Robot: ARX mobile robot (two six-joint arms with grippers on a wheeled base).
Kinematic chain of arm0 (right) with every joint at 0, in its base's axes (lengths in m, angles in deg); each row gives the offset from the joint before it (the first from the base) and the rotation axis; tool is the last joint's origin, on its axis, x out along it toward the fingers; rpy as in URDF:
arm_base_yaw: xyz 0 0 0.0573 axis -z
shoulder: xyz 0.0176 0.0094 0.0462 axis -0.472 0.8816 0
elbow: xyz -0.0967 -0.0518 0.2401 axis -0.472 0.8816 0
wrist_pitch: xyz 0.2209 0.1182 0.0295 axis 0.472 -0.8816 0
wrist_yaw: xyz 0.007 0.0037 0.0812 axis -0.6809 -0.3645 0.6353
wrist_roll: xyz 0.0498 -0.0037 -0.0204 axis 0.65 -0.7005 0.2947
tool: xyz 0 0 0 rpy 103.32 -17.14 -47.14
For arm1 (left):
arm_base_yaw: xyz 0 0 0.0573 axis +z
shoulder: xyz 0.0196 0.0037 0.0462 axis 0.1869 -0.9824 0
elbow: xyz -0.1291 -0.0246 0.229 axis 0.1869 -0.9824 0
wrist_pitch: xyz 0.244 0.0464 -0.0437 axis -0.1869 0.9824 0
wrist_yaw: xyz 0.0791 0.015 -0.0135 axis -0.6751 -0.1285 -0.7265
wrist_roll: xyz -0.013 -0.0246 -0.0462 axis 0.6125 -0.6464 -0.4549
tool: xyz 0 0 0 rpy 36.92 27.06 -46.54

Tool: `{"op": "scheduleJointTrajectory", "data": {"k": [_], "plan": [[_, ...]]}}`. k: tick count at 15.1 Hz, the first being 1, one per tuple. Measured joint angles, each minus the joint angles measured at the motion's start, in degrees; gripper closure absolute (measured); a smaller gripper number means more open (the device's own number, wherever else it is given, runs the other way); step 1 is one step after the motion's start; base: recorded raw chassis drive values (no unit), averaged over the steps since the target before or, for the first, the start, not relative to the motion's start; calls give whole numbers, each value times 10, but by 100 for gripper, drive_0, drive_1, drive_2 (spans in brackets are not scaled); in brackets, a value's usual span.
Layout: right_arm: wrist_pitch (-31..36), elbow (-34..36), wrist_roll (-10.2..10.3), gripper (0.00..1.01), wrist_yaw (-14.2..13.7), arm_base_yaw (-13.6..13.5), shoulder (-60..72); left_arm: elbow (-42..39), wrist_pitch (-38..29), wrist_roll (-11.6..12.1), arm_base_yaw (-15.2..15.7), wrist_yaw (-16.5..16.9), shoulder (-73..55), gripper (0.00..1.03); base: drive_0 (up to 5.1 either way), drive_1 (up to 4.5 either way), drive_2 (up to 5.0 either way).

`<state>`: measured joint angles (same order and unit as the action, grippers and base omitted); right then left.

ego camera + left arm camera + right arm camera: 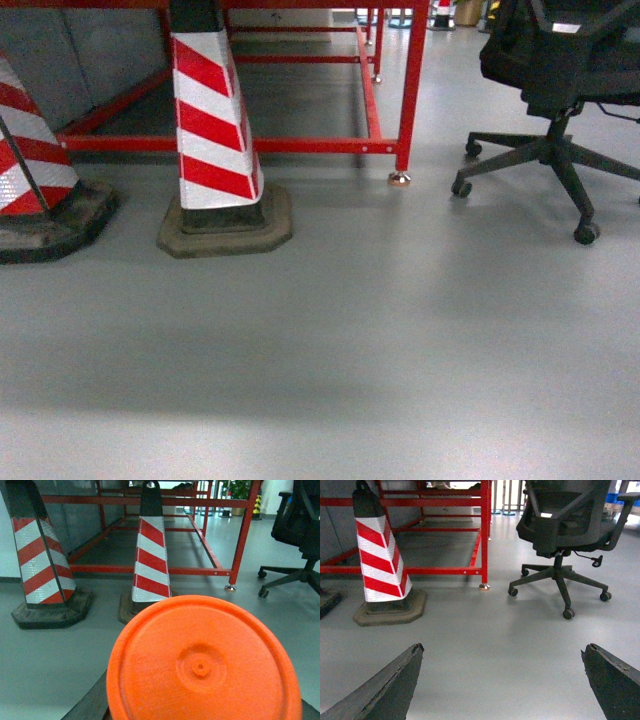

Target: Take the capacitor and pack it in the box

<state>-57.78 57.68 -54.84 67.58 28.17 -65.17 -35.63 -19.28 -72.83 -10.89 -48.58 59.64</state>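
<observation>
The capacitor (202,665) fills the lower half of the left wrist view. Its round bright orange end face, with a small centre dimple, points at the camera. My left gripper (205,716) is shut on it, and only a dark finger (90,706) shows at the lower left behind the orange rim. My right gripper (502,649) is open above bare grey floor, its two dark fingertips far apart with nothing between them. The box is out of view. Neither gripper appears in the head view.
Two red-and-white striped cones (213,120) (30,170) stand on black bases ahead and to the left. Behind them is a red metal frame (410,85) with a foot on the floor. A black wheeled office chair (560,150) stands at the right. Grey floor (330,350) lies in front.
</observation>
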Motion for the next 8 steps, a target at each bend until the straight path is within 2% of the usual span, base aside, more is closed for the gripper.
{"op": "scheduleJointTrajectory", "data": {"k": [8], "plan": [[1, 0, 0, 3, 0, 0, 0, 0, 0, 0, 0, 0, 0, 59, -487, 253, 253]]}}
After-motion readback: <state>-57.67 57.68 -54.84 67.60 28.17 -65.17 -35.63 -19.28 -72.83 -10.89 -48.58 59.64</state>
